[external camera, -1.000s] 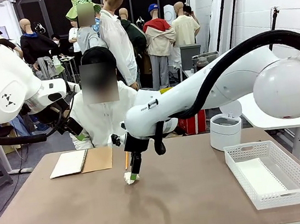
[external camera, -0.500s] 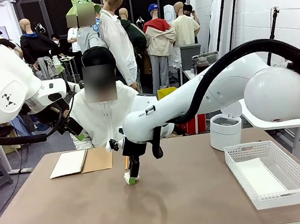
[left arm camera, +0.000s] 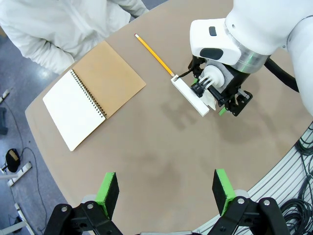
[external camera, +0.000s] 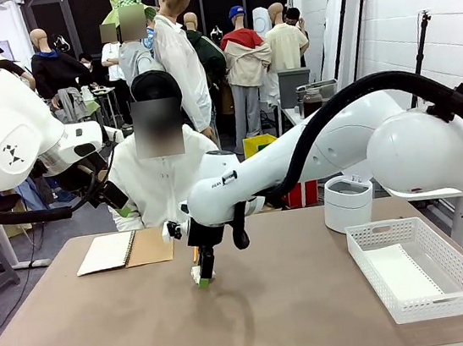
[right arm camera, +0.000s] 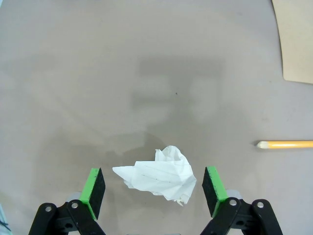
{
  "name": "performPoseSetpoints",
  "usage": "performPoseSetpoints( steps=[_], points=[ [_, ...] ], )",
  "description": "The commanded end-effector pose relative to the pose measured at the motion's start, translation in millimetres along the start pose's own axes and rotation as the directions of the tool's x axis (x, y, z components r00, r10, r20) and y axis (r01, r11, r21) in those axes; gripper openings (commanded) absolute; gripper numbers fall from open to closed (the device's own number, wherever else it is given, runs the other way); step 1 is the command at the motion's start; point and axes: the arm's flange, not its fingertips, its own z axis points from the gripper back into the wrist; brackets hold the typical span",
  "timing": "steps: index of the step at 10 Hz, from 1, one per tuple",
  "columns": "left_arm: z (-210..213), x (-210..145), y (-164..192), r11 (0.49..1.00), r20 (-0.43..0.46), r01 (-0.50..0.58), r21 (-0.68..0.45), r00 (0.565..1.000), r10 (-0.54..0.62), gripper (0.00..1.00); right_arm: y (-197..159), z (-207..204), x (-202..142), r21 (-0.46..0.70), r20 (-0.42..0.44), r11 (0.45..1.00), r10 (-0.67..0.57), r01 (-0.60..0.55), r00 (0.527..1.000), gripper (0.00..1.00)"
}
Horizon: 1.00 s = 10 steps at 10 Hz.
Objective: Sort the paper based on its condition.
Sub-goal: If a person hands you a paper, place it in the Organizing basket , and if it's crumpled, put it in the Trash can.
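A crumpled white paper ball (right arm camera: 159, 176) lies on the brown table. My right gripper (right arm camera: 153, 191) is open, with one green pad on each side of the ball and a gap to each. In the front view the right gripper (external camera: 202, 272) points down at the paper ball (external camera: 197, 274) left of the table's middle. My left gripper (left arm camera: 165, 193) is open and empty, held high above the table's left part and looking down on the right gripper (left arm camera: 217, 98).
An open spiral notebook (external camera: 126, 249) lies at the far left and a yellow pencil (right arm camera: 286, 144) lies just beyond the ball. At the right stand a white mesh basket (external camera: 461, 266), with what looks like a flat white sheet (external camera: 399, 275) inside, and a white round bin (external camera: 348, 202). A person (external camera: 164, 178) sits across the table.
My right gripper has shifted slightly left and lower around the paper ball. The ball and the left arm have not moved.
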Motion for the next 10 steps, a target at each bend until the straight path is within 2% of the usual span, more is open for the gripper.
performPoseSetpoints(
  steps=[1,2,3,4,5,7,10],
  points=[
    [1.1,-0.2,0.8,1.0,0.004,-0.001,-0.005,1.0,0.001,1.0,-4.5,-0.3,8.0,-0.003,-0.018,1.0,-0.003,0.002,1.0,1.0],
    [1.1,-0.2,0.8,1.0,0.004,-0.001,-0.005,1.0,0.001,1.0,-6.8,-3.2,10.1,0.017,-0.024,1.0,-0.017,0.018,1.0,1.0],
    [1.1,-0.2,0.8,1.0,0.004,-0.001,-0.005,1.0,0.001,1.0,-6.7,-2.8,8.3,0.012,-0.036,1.0,-0.024,0.024,0.999,0.8],
    [1.1,-0.2,0.8,1.0,0.004,-0.001,-0.005,1.0,0.001,1.0,-7.6,-1.7,6.6,0.003,-0.037,0.999,-0.034,0.034,0.999,0.69],
    [1.1,-0.2,0.8,1.0,0.004,-0.001,-0.005,1.0,0.001,1.0,-8.1,-4.2,8.7,0.025,-0.035,0.998,-0.052,0.053,0.998,0.69],
    [1.1,-0.2,0.8,1.0,0.004,-0.001,-0.005,1.0,0.001,1.0,-9.7,-3.7,7.4,0.014,-0.056,0.998,-0.056,0.057,0.997,0.29],
    [1.1,-0.2,0.8,1.0,0.004,-0.001,-0.005,1.0,0.001,1.0,-10.7,-3.2,8.8,0.025,-0.051,0.997,-0.066,0.067,0.997,0.29]
  ],
)
